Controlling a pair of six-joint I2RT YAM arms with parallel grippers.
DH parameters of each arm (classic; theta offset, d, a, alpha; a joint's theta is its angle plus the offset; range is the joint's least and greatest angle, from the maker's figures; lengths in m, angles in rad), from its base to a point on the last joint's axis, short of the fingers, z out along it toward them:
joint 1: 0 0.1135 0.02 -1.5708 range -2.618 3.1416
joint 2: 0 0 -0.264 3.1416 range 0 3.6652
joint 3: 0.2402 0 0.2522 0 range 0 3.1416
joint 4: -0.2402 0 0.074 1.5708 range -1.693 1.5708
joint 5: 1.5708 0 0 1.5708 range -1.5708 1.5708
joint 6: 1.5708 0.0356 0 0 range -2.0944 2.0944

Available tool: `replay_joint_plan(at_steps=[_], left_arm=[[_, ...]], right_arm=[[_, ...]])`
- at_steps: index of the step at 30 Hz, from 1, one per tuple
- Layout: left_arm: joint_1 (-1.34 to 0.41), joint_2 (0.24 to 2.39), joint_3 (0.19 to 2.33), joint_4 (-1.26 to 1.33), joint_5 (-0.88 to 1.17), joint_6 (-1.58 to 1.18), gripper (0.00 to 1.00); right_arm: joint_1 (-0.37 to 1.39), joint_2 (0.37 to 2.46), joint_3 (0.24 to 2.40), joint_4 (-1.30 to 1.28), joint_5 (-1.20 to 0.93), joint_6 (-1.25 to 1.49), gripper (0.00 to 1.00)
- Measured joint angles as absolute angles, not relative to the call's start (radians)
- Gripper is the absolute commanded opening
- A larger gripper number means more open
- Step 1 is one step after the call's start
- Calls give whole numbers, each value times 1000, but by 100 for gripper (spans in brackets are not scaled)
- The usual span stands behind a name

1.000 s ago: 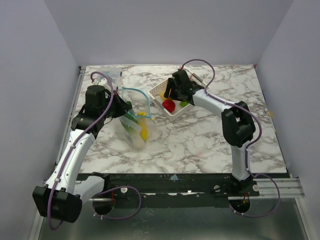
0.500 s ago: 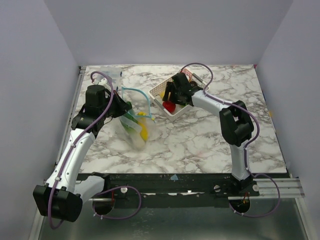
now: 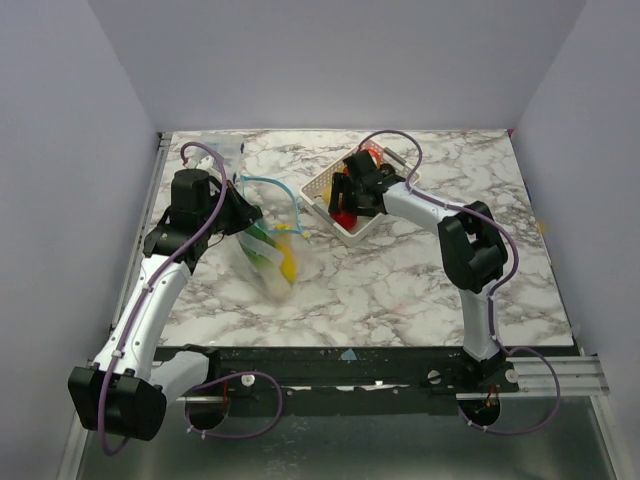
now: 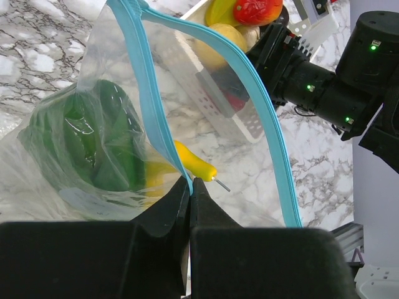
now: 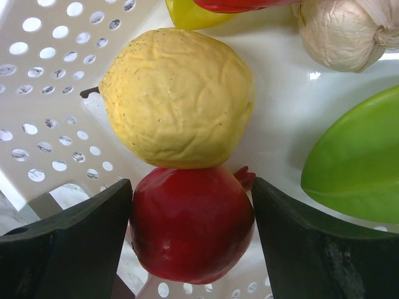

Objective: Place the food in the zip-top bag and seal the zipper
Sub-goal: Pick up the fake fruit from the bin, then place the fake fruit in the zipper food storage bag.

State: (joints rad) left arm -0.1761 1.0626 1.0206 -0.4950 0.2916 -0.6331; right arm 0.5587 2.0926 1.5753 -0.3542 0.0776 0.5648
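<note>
The zip-top bag point(image 3: 268, 245) lies at the left with its mouth held up. My left gripper point(image 4: 190, 180) is shut on one side of the blue-green zipper point(image 4: 268, 118). Inside the bag lie a green vegetable point(image 4: 106, 137) and a yellow banana point(image 4: 196, 165). My right gripper point(image 5: 192, 184) is down in the white basket point(image 5: 50, 93), open, with one finger on each side of a red fruit point(image 5: 190, 230). There is a narrow gap at the right finger. A wrinkled yellow fruit point(image 5: 177, 96) touches the red one.
The basket point(image 3: 318, 185) stands at the back middle, right of the bag's mouth. It also holds a white garlic point(image 5: 340, 31) and a green piece point(image 5: 355, 162). The marble table point(image 3: 400, 290) runs to a wall on the left.
My right gripper has dropped lower into the basket, moved slightly toward the front and opened wider around the red fruit. The left arm and the bag have stayed put.
</note>
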Motion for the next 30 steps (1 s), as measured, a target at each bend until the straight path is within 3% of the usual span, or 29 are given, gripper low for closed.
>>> replay_joint_plan(at_steps=[7,21,25,30], left_arm=[[-176,1065,1021,-495,300,-636,0],[-171,1065,1021,-495,301,-636,0],[-171,1065,1021,-495,302,-636,0],[-171,1065,1021,-495,305,-636,0]], right_arm=[[559,2093,1575,-370,58,539,70],[556,2060,1576,-378,68,525,7],[556,1999,1581,-380,96,513,1],[556,1908,1595,-379,118,495,1]])
